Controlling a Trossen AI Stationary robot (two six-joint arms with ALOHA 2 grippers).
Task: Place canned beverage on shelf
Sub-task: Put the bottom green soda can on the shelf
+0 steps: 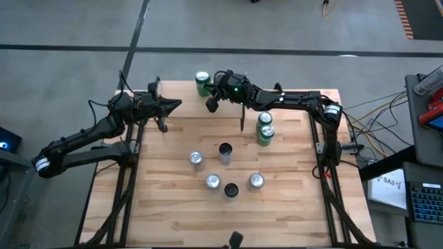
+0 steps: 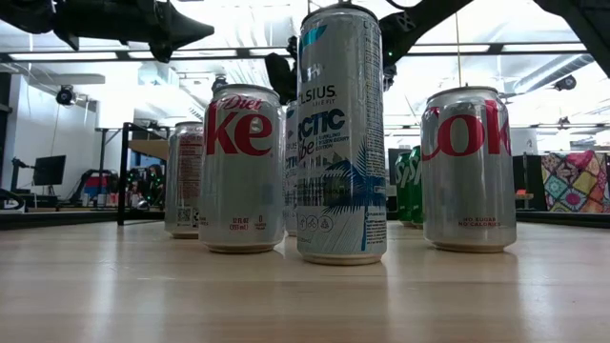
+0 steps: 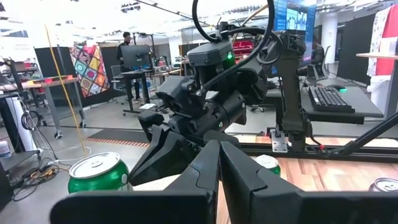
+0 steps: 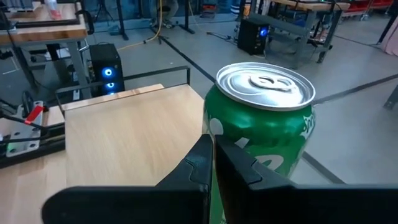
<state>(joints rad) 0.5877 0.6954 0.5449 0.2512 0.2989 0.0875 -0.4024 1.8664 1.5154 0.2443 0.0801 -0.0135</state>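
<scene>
While hovering at the far edge of the light-wood shelf (image 1: 181, 93), with fingers pressed together and gripping nothing — right gripper (image 1: 211, 104) sitting just beside the green aluminium soda can (image 1: 202, 82), which is standing upright at the plank's far edge. Pointing toward it from the shelf's left end, jaws likewise closed and empty — left gripper (image 1: 175, 105). Standing on the large wooden tabletop (image 1: 173, 207) near its right edge: two more green cans (image 1: 265, 127), touching. Clustering around the table's middle: silver cola cans (image 1: 196, 159) and two tall white-and-teal drink cans (image 2: 341, 133), all upright.
</scene>
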